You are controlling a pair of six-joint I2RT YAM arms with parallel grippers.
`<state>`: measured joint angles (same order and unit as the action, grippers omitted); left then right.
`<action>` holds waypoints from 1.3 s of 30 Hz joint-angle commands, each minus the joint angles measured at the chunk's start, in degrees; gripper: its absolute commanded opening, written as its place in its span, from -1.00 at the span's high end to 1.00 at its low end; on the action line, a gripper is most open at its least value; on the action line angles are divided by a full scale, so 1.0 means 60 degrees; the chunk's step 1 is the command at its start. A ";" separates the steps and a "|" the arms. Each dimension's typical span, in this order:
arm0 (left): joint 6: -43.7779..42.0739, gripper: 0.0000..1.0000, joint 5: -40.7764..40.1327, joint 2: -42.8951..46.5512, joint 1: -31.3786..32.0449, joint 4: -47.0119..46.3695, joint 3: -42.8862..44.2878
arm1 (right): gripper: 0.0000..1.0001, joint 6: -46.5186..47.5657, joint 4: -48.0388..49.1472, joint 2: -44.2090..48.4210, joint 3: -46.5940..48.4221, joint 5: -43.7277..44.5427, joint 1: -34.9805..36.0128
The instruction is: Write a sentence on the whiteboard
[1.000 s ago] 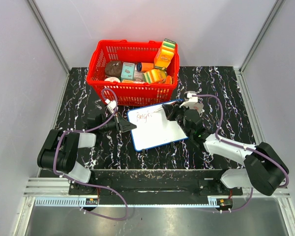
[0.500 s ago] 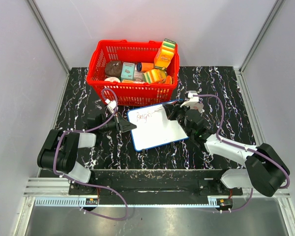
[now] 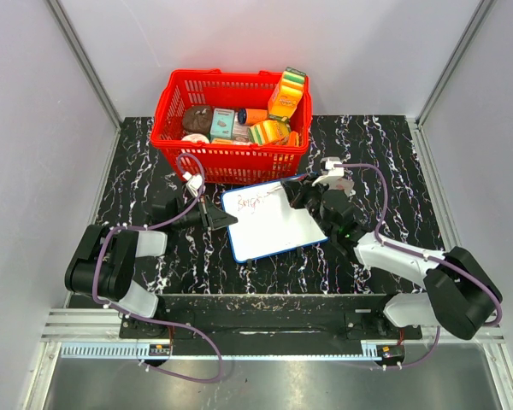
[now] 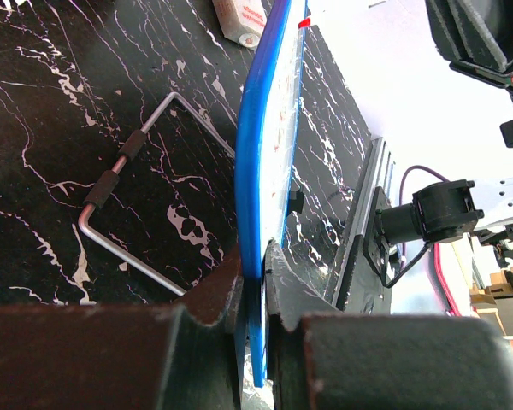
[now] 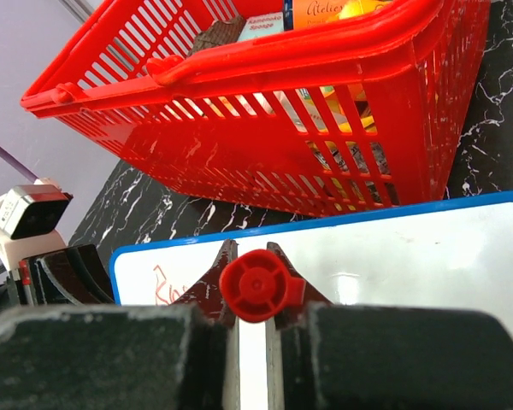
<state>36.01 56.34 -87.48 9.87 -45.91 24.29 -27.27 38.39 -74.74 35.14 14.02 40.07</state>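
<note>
- The flat rectangular whiteboard with the thin blue rounded frame [image 3: 274,226] is found near the middle of the black, white-veined worktop [image 3: 376,145], with the red plastic slatted basket of groceries [image 3: 231,161] just beside it at 12 o'clock
- Its 9 o'clock edge is pinched by the left gripper [image 4: 256,256], the blue frame being clamped on both faces
- The board is judged light, thin and stiff, with a glossy face; slipping or pivoting under pen pressure is to be expected, so hold is best taken on the frame edge, clear of the writing area
- A bent grey metal wire stand with black sleeves [image 4: 128,184] is seen on the worktop behind the board; whether the board is borne by it cannot be told
- The right gripper [image 3: 297,196], toward 1 o'clock on the board, is pressed together on a red round-ended marker pen [image 5: 255,286]; the tip is hidden, so contact cannot be confirmed
- The sentence, thin red scrawled lettering [image 3: 252,202], is confined to the 11 o'clock corner, and much writing is judged to remain
</note>
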 commanded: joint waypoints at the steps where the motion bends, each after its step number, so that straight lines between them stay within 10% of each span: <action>1: -0.0933 1.00 -0.0571 0.0035 0.0098 0.0210 0.0126 | 1.00 0.0018 0.0457 -0.0170 0.0355 0.0138 -0.0058; 39: -0.0948 1.00 -0.0615 0.0035 0.0128 0.0240 0.0126 | 1.00 -0.0128 -0.0275 0.0225 -0.0406 -0.0359 -0.0058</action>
<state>36.03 56.29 -87.48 9.87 -45.56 24.32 -28.32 38.04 -74.83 33.56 12.32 40.05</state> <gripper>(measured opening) 0.119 0.118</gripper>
